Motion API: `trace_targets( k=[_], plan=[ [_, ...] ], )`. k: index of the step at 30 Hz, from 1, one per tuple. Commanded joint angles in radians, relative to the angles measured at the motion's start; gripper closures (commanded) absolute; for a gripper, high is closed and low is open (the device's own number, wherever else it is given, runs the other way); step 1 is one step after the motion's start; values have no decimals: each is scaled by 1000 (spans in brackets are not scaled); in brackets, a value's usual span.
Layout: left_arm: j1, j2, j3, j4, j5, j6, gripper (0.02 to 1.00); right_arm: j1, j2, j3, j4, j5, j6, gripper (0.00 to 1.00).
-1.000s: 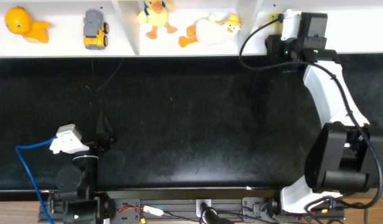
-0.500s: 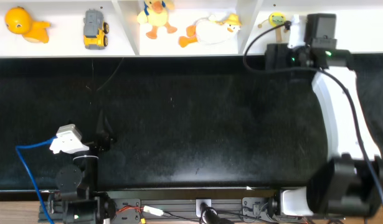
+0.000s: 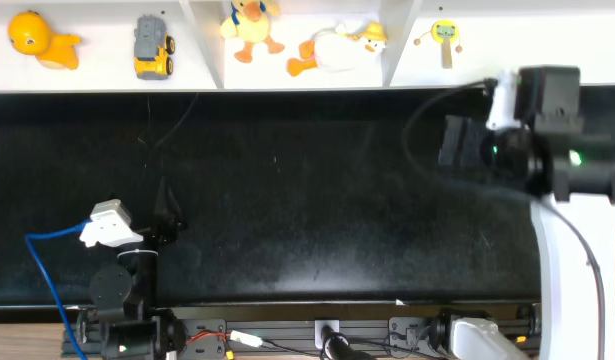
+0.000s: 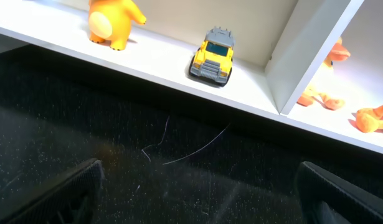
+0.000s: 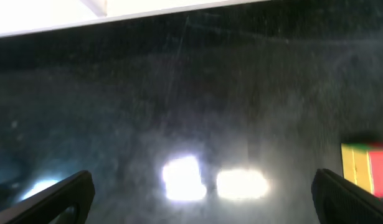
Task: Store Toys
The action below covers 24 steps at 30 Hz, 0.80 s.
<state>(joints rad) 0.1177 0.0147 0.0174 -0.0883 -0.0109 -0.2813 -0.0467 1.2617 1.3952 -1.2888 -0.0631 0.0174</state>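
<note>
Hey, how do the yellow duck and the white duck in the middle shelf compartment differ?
The yellow duck sits upright; the white duck lies flat. The yellow duck's body is yellow, the white duck's white with a yellow head. Both have orange feet and share one compartment.

Yellow truck (grey top); possibly red-yellow block

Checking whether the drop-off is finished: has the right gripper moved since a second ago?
Yes. The right gripper has backed away from the white shelf, down the top view.
</note>
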Motion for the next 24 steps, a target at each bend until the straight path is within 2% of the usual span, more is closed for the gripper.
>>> trace_targets(
  k=[1,8,12,14,16,18,19,20,24],
  plan=[
    [-8,-12,-10,5,10,19,20,9,-136,23,-46,13,62,3],
    [-8,-12,-10,5,10,19,20,9,-212,23,-118,8,56,5],
    [-8,-12,-10,5,10,19,20,9,-213,23,-118,6,137,7],
    [-8,-12,-10,5,10,19,20,9,-213,23,-122,5,143,5],
    [-8,-12,-10,5,10,19,20,8,-209,22,-113,31,95,5],
    [-8,-12,-10,5,10,19,20,0,-193,22,-109,128,79,3],
    [-8,-12,-10,5,10,19,20,-15,-174,22,-110,179,66,5],
    [-8,-12,-10,5,10,19,20,-36,-153,22,-108,194,40,3],
    [-8,-12,-10,5,10,19,20,-200,-21,22,-56,167,-12,3]
  ],
)
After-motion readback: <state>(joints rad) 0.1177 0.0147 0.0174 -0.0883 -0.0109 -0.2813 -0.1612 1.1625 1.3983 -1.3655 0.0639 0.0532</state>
